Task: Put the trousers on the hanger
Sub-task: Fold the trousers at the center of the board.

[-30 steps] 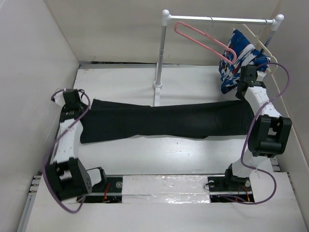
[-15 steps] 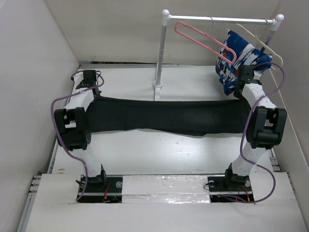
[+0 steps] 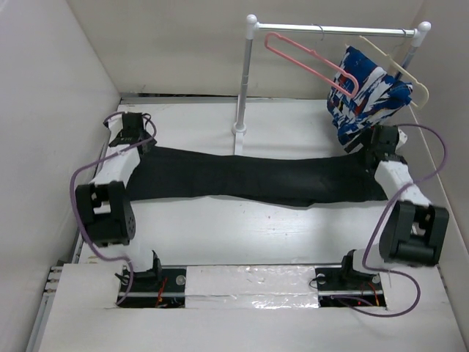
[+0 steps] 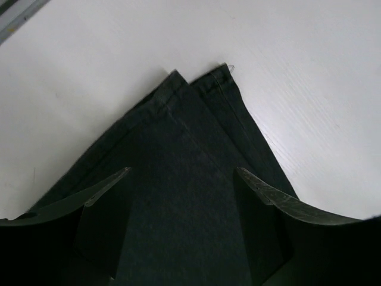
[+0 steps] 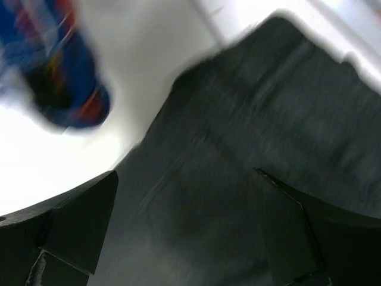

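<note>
the trousers (image 3: 256, 180) lie flat in front of the rack (image 3: 242, 81), the hanger (image 3: 308, 62) up on its rail (image 3: 359, 31). left gripper (image 3: 130, 130) and right gripper (image 3: 382, 138) hang spread over the ends, holding nothing; each should lift straight up, dragging no cloth. only the left wrist view shows the hems (image 4: 196, 86) offset.

rack (image 3: 244, 81) upright on tbl (image 3: 242, 235) | patt. garment (image 3: 370, 92) on cream hngr (image 3: 396, 64)
</note>
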